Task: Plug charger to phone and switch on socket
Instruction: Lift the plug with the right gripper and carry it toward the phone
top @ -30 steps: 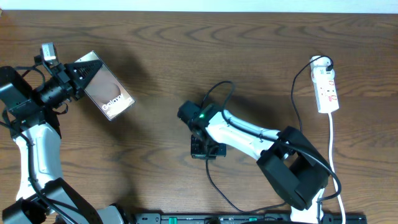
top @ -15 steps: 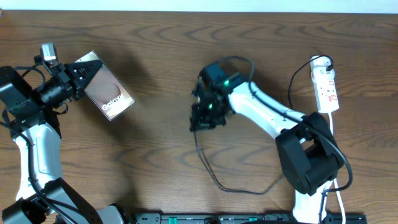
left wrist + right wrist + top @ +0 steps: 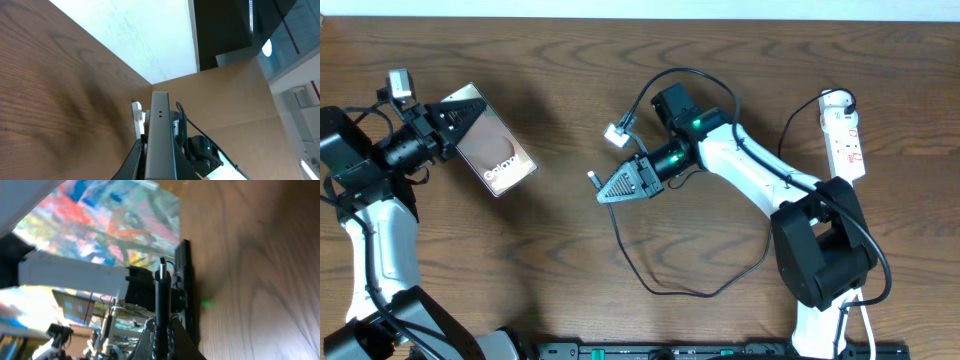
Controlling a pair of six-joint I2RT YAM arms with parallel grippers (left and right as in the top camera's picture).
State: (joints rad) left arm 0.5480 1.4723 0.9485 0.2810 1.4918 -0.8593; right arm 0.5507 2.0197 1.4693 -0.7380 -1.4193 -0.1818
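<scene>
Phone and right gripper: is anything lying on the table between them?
No. In the overhead view only bare table separates the phone from the right gripper, which holds the charger.

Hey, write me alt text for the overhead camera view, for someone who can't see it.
Above a brown wooden table, the left gripper holds a glossy brownish-grey phone, while the right gripper grips the plug end of a thin black charger cable, aimed toward the phone. A white power strip lies at far right.
</scene>
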